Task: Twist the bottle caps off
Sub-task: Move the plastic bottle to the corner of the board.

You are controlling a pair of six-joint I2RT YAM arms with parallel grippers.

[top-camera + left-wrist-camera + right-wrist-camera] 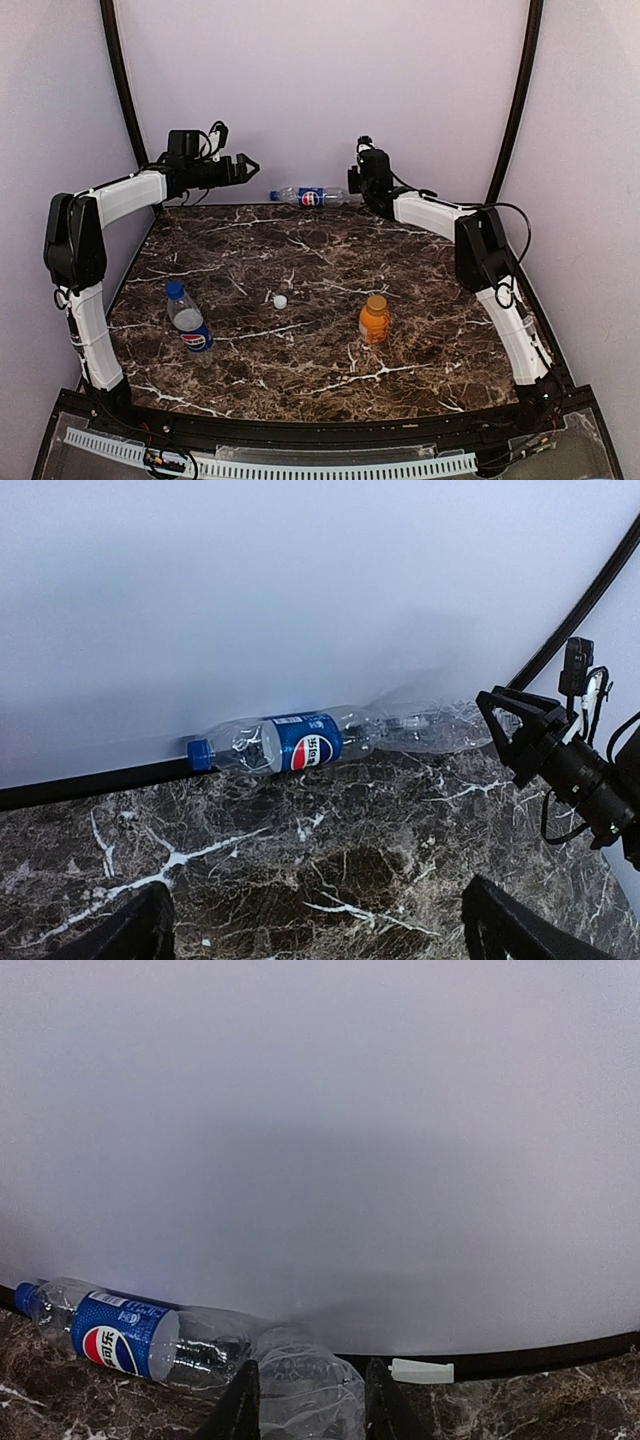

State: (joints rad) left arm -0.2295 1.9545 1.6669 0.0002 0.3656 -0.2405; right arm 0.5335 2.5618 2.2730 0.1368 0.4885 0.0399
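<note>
A Pepsi bottle (312,197) lies on its side along the back wall, its blue cap (198,753) pointing left. A clear unlabelled bottle (305,1385) lies just right of it, and my right gripper (312,1410) is shut on its body, a finger on each side. My left gripper (320,940) hovers open at the back left, facing the Pepsi bottle with nothing between its fingers. Nearer the front, a second blue-labelled bottle (188,322) stands upright with a blue cap (176,290). An orange bottle (374,322) stands upright with its orange cap (376,300) on. A white cap (280,300) lies loose on the table.
The marble table (300,250) ends at a black rail under the white back wall. A small white clip (422,1371) sits on that rail, right of the right gripper. Black curved poles rise at both back corners.
</note>
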